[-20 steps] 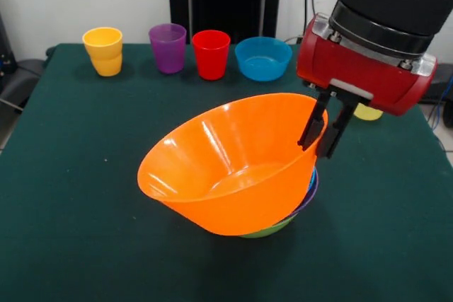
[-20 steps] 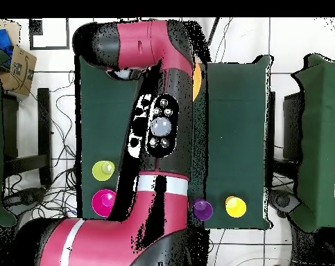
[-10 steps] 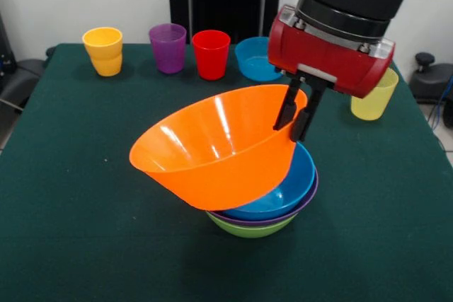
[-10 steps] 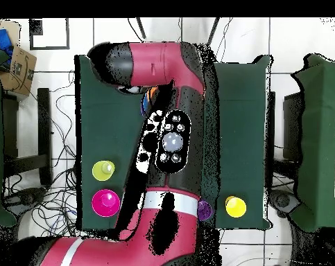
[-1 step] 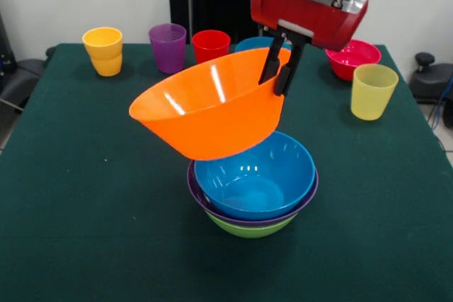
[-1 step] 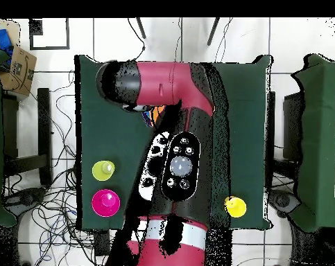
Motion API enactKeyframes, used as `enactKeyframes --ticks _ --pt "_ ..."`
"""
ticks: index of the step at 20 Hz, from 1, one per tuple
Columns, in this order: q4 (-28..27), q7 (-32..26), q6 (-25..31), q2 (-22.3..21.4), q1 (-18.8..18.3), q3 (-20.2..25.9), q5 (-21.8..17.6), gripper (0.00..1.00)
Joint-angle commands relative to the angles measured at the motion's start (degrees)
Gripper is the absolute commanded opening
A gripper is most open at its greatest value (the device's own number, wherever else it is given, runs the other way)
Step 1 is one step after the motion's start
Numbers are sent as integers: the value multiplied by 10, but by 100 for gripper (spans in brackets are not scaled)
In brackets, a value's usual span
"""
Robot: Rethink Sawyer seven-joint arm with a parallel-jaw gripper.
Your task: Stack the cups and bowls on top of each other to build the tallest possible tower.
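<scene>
The end effector (image 5: 281,68) comes down from the upper right of the front view, its two dark fingers (image 5: 272,58) pinched on the rim of the wide orange bowl (image 5: 209,111). That bowl hangs tilted in the air at the middle of the frame, its mouth turned toward the upper left, clear of the pile beneath it. Below it, at lower centre, sits the tower (image 5: 255,189): a blue bowl (image 5: 255,175) nested in a purple bowl (image 5: 205,199), which sits in a green bowl (image 5: 248,229) on the dark green desk (image 5: 71,210).

Along the top of the frame stand an orange-yellow cup (image 5: 103,51), a purple cup (image 5: 168,47) and a red cup (image 5: 211,45), with a small blue bowl (image 5: 249,44) partly hidden behind the orange one. At upper right are a red-pink bowl (image 5: 352,58) and a pale yellow cup (image 5: 372,91).

In the overhead view the red arm (image 6: 177,159) covers the middle of the desk.
</scene>
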Motion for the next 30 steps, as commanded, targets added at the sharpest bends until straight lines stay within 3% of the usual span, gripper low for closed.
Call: enactKeyframes --ticks 1,12,25,30 --pt "130 -67 -62 -38 1 56 -40 0" --pt "113 -13 -62 -21 35 40 -57 0" --pt "73 -11 -19 -12 46 33 -51 0" --pt "63 -22 -27 -2 38 38 -52 0"
